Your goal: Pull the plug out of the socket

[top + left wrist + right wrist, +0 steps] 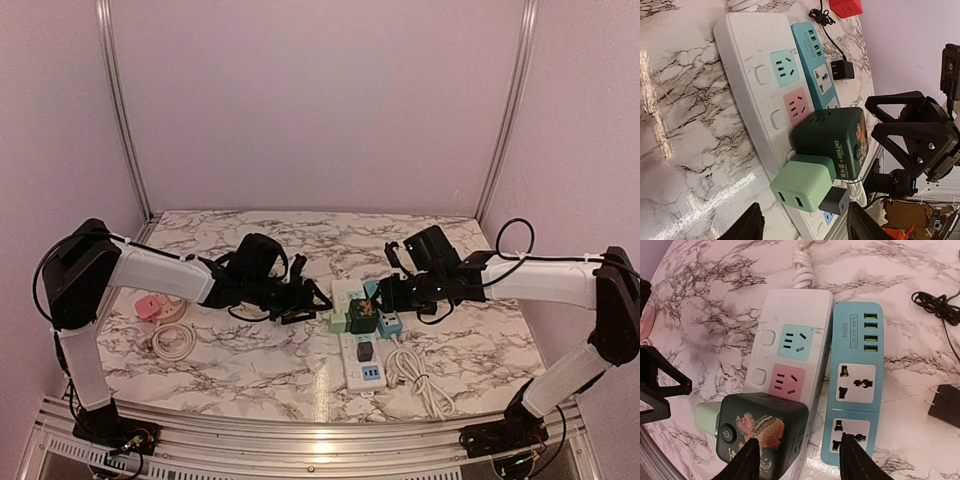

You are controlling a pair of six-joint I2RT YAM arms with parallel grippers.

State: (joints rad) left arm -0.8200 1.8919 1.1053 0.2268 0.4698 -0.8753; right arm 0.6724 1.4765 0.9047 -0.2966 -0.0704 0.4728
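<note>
In the right wrist view, the dark green cube-shaped plug adapter (pixel 762 425) is sitting at lower left on the long white plastic power strip (pixel 790 315). The right gripper (pixel 800 450) is standing spread above it, one finger crossing the cube (not clamping it). In the left wrist view, the left gripper (pixel 805 215) is also standing apart at bottom centre, flanking a pale green cube-shaped adapter (pixel 802 187) and touching neither side.
</note>
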